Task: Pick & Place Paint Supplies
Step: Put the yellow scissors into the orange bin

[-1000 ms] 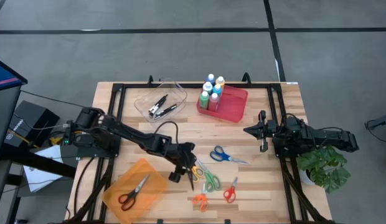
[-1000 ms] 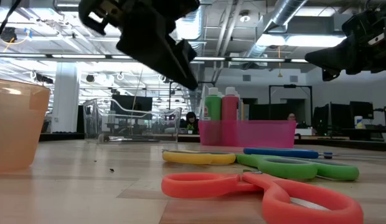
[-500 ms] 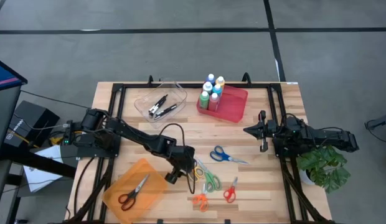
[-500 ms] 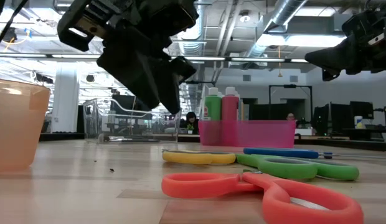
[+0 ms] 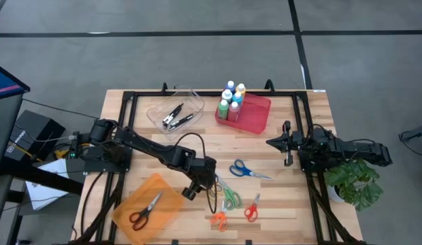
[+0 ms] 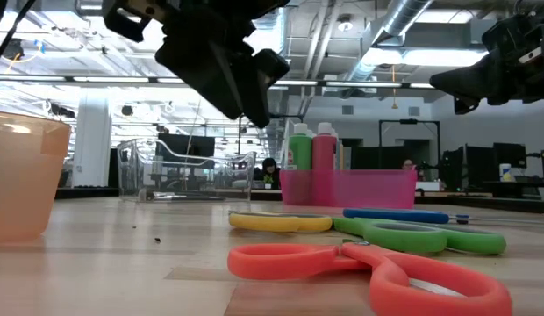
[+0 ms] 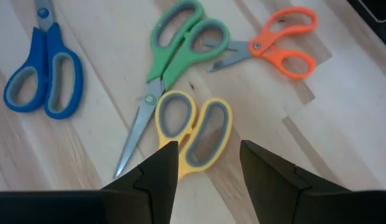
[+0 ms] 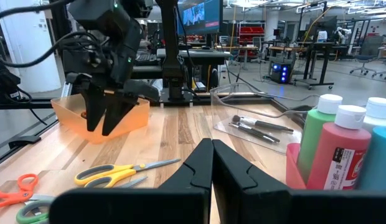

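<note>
Several small paint bottles (image 5: 231,101) with white caps stand upright in a pink bin (image 5: 256,117) at the table's far middle; the low view shows a green and a pink bottle (image 6: 311,149). My left gripper (image 5: 205,185) hovers open above the yellow scissors (image 7: 193,134). Its fingers stand over the handle loops without touching them. My right gripper (image 5: 269,142) waits shut above the table's right part, with the bottles (image 8: 342,149) beside it in its wrist view.
Blue scissors (image 5: 246,169), green scissors (image 5: 230,197), orange scissors (image 5: 218,219) and red scissors (image 5: 251,208) lie near the front middle. An orange bin (image 5: 148,204) at front left holds red-handled scissors. A clear tray (image 5: 175,112) with black and silver tools sits left of the pink bin.
My left gripper dipped down and a little toward the table's left, then rose again and turned about its wrist. It stayed open over the scissors. The scissors and the bottles have not moved.
</note>
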Motion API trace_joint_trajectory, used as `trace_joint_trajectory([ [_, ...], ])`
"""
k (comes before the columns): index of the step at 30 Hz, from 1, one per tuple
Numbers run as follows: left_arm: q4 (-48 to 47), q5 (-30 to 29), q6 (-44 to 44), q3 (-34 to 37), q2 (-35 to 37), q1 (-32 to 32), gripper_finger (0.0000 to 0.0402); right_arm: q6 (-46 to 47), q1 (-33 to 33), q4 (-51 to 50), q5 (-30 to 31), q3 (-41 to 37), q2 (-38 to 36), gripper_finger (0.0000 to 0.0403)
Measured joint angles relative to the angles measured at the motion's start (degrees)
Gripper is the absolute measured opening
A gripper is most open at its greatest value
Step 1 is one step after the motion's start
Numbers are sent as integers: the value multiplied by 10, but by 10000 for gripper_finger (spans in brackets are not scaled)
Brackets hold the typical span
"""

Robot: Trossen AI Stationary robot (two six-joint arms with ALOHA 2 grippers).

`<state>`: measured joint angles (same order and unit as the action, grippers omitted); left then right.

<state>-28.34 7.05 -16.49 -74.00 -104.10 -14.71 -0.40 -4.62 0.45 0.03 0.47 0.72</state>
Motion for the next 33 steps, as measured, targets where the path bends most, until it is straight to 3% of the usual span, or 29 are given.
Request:
trace_joint_trajectory([
  [12,32,19,0,1,-97,-11,168,0,0,0,0,0,0,0],
  [21,42,3,-3,-1,-127,-17,164,0,0,0,0,0,0,0],
  [33,43,-19,-9,-1,-126,-4,36,0,0,0,0,0,0,0],
])
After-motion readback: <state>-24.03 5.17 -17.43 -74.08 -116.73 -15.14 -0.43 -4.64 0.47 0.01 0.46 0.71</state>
